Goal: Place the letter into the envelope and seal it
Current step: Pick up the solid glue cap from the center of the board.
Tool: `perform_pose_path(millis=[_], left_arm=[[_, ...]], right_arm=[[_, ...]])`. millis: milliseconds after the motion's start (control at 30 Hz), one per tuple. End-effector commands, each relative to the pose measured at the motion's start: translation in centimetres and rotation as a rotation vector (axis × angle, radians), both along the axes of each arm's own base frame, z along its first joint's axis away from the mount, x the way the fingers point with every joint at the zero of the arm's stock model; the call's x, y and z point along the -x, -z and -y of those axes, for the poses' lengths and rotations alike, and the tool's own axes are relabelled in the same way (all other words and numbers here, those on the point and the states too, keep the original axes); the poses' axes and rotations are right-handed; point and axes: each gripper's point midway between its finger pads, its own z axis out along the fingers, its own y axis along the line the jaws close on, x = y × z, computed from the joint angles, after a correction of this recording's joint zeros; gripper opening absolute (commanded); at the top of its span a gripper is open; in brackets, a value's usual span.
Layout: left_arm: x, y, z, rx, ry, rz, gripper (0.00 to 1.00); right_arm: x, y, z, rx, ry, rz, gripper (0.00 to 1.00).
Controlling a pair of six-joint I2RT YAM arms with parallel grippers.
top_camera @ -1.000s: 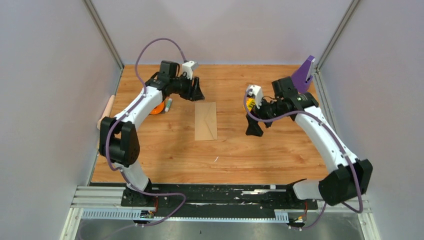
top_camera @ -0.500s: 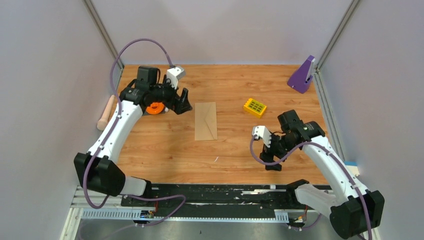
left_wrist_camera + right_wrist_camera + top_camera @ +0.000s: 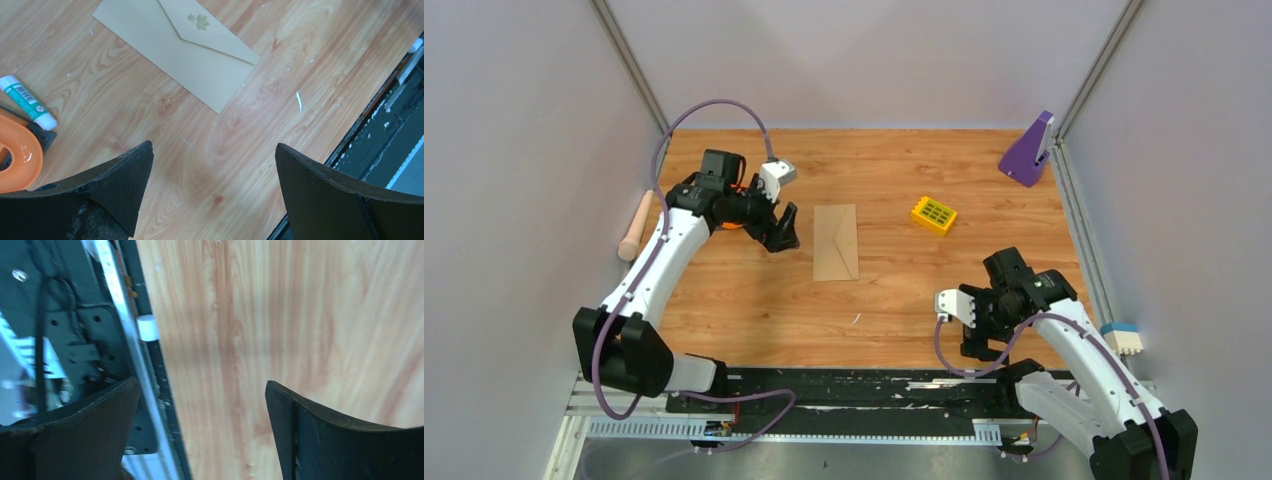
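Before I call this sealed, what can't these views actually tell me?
Letter: in no view; the closed envelope would hide it if inside.
Bond: the flap lies flat in the left wrist view; glue underneath unseen.
Orange tape dispenser: cut by the left wrist view's edge, mostly under the left arm from above.
Right wrist view: only table and rail; envelope out of frame.

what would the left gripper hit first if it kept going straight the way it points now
Probably the envelope: the left gripper, jaws open, angles down and across toward it. Nothing else lies in that line, though depth is hard to judge.
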Motion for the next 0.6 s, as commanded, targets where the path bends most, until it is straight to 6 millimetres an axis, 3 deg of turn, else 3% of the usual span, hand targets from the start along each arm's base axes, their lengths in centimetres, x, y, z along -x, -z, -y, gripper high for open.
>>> perform_pose_path(millis=[0,133,267,567], left_arm=[[0.7,0.1,0.2,-0.006,0.088,-0.025,1.0],[1.7,1.0,-0.2,-0.037,0.125,-0.055,1.0],[3.1,0.9,-0.6,-0.058,0.166,-0.065,1.0],[4.8,1.3,-2.3,-0.129,0.183,-0.122,1.0]], right_arm=[[-3.5,-0.6,0.4,0.047,-0.322,0.237,1.0],[-3.8,-1.9,-1.0,-0.004,-0.589,0.329,1.0],[-2.8,-2.1,-2.2,-0.054,-0.853,0.388,0.98],[-0.4,-1.5,-3.9,-0.167,-1.217,0.364,0.93]])
